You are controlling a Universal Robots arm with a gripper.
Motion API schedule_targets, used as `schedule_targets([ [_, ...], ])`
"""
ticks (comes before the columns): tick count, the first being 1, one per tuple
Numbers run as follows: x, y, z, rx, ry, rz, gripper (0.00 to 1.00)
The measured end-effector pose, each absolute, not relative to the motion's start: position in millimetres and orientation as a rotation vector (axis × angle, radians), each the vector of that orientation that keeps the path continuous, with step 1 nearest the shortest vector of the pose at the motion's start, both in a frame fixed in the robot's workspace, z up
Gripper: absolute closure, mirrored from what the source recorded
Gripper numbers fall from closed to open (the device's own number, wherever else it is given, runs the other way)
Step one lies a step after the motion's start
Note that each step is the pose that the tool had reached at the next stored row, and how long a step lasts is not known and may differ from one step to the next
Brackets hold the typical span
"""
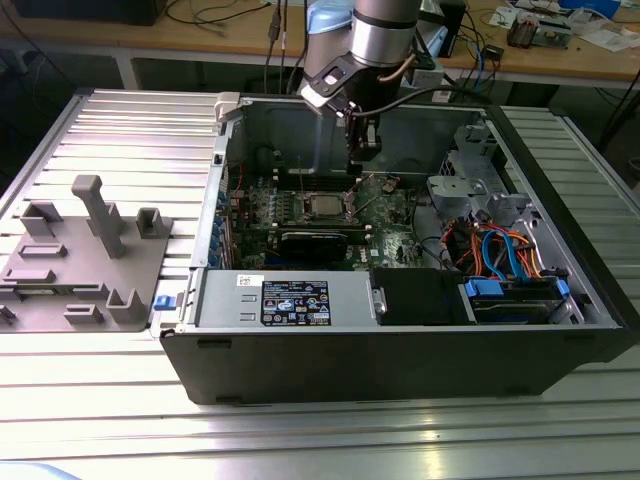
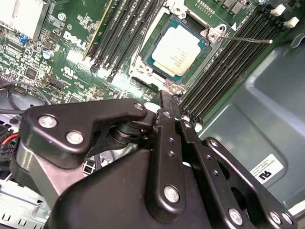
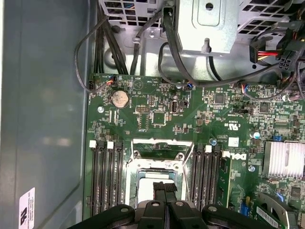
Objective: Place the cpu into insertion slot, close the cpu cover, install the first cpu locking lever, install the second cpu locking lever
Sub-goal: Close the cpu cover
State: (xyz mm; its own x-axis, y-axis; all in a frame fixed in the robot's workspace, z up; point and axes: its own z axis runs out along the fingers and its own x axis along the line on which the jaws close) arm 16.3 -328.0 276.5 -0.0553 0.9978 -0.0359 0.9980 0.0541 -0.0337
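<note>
Black gripper [image 3: 165,187], fingers pinched together empty, hangs above edge of flat silver-grey cpu [image 2: 175,49], apparently seated in shiny-rimmed insertion slot [image 2: 139,71].

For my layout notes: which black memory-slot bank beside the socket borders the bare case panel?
The bank at the board's edge by the grey panel; the other bank lies toward the finned heat sink.

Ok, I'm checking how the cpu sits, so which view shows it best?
The second wrist view: the cpu shows whole and close. In the exterior view the cpu is a small far square. In the first wrist view the gripper covers part of the cpu.
</note>
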Motion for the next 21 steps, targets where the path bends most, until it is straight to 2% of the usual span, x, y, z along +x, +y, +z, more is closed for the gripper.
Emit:
schedule_targets([
  [21,32.2,-328.0,276.5,2.148,2.268,-0.099,0.89],
])
